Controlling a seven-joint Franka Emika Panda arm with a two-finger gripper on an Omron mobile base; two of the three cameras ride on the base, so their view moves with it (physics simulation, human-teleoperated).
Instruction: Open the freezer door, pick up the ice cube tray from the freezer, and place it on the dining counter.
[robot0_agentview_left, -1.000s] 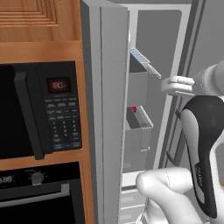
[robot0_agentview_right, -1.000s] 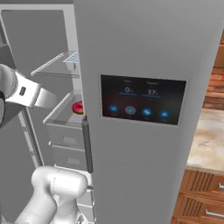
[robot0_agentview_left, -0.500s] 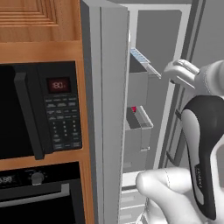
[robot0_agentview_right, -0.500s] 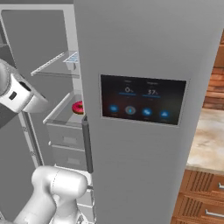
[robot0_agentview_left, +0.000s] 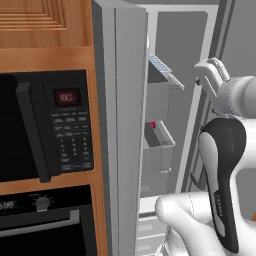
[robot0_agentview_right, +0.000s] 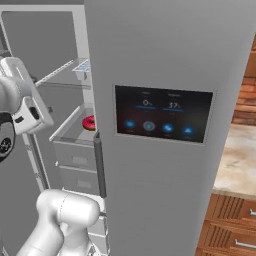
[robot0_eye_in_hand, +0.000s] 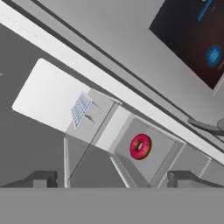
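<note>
- One tall grey freezer (robot0_agentview_right: 65, 75) stands with its inside showing; its plain grey metal freezer door (robot0_agentview_left: 127, 125) is swung wide open.
- One small flat light-blue ice cube tray (robot0_eye_in_hand: 80, 108) with a grid of tiny squares lies on the top shelf inside the freezer.
- One round pink donut (robot0_eye_in_hand: 140, 146) sits in a grey bin (robot0_eye_in_hand: 168, 151) on the level under the tray, well apart from it.
- One white robot arm ends in one two-finger gripper (robot0_eye_in_hand: 111, 177). Its two dark fingertips (robot0_eye_in_hand: 41, 178) stand wide apart with nothing between them. It hangs in front of the open freezer, touching nothing.
- One grey door with a black display panel (robot0_agentview_right: 162, 115) stays closed beside the freezer.
- One black microwave (robot0_agentview_left: 47, 125) sits in a wooden cabinet, with one black oven (robot0_agentview_left: 45, 225) under it.
</note>
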